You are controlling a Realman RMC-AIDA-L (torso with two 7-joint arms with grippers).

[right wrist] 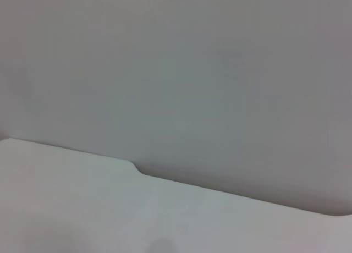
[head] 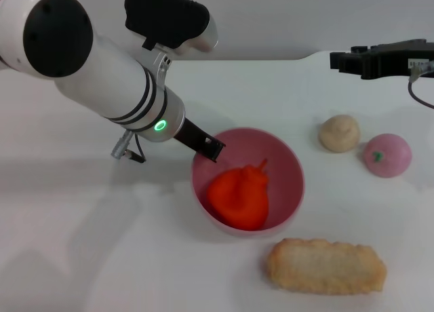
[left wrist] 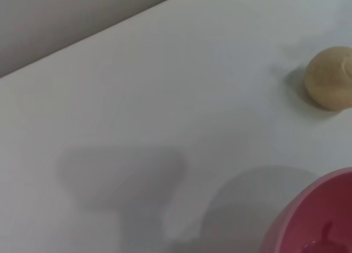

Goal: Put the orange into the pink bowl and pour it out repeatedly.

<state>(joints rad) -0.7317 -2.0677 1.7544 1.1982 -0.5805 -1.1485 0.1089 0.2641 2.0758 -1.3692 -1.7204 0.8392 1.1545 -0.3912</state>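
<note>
From head view: left gripper (head: 215, 149) reaches down to far-left rim of pink bowl (head: 288, 156), dark finger tip just over the rim edge. Only one dark finger piece visible; rest hidden behind the wrist housing, so cannot tell whether fingers are apart, together or clamped on the rim. Orange (head: 239, 195) sits inside the bowl, low against the near wall, stem pointing up and away; just below and to the right of the finger tip, contact with it not discernible. Bowl rests on white table (head: 81, 258). Beige lumpy ball (head: 339, 133) and pink ball with green mark (head: 386, 154) side by side right of the bowl, apart from it. Breaded cutlet-like toy (head: 326, 266) in front of the bowl, close to its rim. Right gripper (head: 369, 60) held high at far right, well apart from everything, arm cut off by frame edge; finger state not discernible.

From left wrist view: no own fingers visible. Bowl (left wrist: 311, 220) cut off at the corner, only a slice of rim and inner wall showing. Beige ball (left wrist: 330, 78) partly cut off at the edge. Table (left wrist: 137, 99) with soft shadows.

From right wrist view: table edge (right wrist: 66, 209) and plain grey wall (right wrist: 176, 71) only.
</note>
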